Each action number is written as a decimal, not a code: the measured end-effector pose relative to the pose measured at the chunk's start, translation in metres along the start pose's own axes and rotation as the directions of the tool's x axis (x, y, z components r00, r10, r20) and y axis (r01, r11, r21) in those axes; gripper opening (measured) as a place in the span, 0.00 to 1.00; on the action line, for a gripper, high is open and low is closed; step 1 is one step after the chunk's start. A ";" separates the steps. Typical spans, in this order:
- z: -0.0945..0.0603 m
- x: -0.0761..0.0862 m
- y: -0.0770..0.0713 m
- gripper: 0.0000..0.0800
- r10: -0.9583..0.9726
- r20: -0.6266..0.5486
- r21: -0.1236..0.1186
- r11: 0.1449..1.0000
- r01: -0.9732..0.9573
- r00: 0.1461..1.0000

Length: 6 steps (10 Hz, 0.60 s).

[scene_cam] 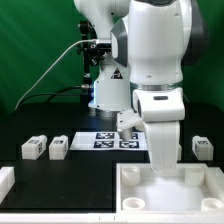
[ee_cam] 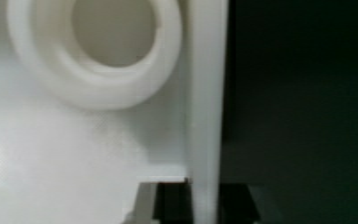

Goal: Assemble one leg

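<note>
The large white tray-like piece (scene_cam: 200, 195) lies at the front, on the exterior view's right. My gripper (scene_cam: 160, 172) reaches straight down onto its far rim. In the wrist view the gripper (ee_cam: 204, 192) has one dark finger (ee_cam: 167, 200) on each side of the tray's thin upright wall (ee_cam: 206, 90), both against it. A round corner socket (ee_cam: 96, 55) of the tray shows beside the wall. Two small white legs (scene_cam: 35, 147) (scene_cam: 58, 147) with tags lie on the exterior view's left. A third leg (scene_cam: 203, 148) lies on its right.
The marker board (scene_cam: 112, 140) lies flat behind the tray, near the robot base (scene_cam: 105, 95). Another white part (scene_cam: 5, 182) shows at the front edge on the exterior view's left. A green wall stands behind.
</note>
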<state>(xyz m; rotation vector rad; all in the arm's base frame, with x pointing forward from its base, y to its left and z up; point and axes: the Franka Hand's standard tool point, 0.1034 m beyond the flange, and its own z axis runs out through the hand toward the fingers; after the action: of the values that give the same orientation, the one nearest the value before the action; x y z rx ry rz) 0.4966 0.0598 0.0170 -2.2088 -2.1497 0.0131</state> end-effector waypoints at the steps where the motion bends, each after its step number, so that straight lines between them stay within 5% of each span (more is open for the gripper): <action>1: 0.000 0.000 0.000 0.07 0.015 0.005 0.016 1.000 -0.015 1.000; 5: 0.001 -0.001 -0.001 0.07 0.030 0.010 0.029 0.999 -0.030 0.999; 6: 0.001 -0.001 -0.001 0.28 0.031 0.010 0.029 0.999 -0.031 0.999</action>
<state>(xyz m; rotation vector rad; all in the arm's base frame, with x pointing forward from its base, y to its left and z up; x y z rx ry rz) 0.4953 0.0588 0.0164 -2.2306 -2.1058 0.0560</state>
